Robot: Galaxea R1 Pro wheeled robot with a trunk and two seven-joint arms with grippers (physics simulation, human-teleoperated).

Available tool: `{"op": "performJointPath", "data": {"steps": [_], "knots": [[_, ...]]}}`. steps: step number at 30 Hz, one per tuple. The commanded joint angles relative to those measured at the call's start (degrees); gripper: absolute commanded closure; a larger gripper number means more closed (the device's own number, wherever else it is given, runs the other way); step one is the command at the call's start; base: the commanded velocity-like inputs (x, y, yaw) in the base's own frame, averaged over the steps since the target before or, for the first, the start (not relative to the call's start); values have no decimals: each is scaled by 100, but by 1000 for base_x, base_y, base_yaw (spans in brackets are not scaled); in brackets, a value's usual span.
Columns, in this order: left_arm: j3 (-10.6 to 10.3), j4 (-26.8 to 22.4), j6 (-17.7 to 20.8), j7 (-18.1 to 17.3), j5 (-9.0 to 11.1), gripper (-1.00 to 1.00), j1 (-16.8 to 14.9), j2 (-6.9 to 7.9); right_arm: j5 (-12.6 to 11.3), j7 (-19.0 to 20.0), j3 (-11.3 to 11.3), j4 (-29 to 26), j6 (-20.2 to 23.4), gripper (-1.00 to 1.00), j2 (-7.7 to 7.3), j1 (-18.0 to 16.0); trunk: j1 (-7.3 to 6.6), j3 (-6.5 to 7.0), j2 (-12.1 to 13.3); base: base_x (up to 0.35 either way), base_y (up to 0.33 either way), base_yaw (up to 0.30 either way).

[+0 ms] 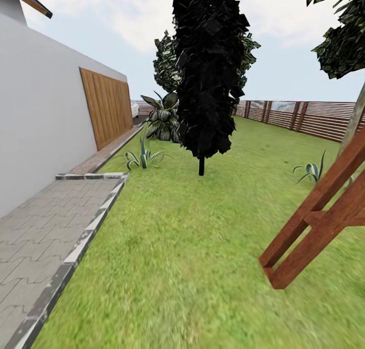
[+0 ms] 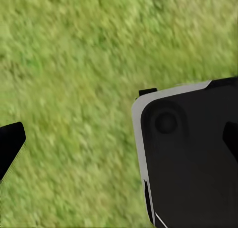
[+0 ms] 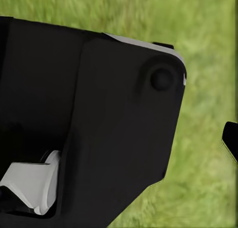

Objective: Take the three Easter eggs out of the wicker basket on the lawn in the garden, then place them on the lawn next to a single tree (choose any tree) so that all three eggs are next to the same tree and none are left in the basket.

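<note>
The Easter eggs and the wicker basket are out of view. The lawn (image 1: pixel 192 247) of the garden stretches ahead to a brown slatted fence (image 1: pixel 314 118). A pale tree trunk (image 1: pixel 356 120) with green leaves above leans in at the far right edge. In the left wrist view my left gripper (image 2: pixel 119 143) hangs open over grass, its dark fingertips (image 2: pixel 10 148) far apart with nothing between them. In the right wrist view my right gripper (image 3: pixel 119 148) shows one fingertip (image 3: pixel 231 138) far out at the edge, over grass and empty; the other is lost against my dark body.
A dark, almost black bushy tree (image 1: pixel 205 70) stands mid-lawn ahead. A slanted red-brown wooden frame (image 1: pixel 324 207) rises at the right. A paved path (image 1: pixel 35 237) and a grey house wall (image 1: pixel 40 110) run along the left. Spiky plants (image 1: pixel 143 159) grow near the path.
</note>
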Motion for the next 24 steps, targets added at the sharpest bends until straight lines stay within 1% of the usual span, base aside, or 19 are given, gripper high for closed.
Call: {"op": "performJointPath", "data": {"steps": [1, 24], "knots": [[-29, 3, -19, 8, -1, -100, -4, 1, 3, 2, 16, -7, -8, -100, -2, 1, 6, -9, -7, 337, 0, 0], [-37, 4, -21, 8, -1, -100, -4, 1, 9, 2, 14, -5, -8, -100, -4, 1, 6, -9, -7, 336, 0, 0]]}}
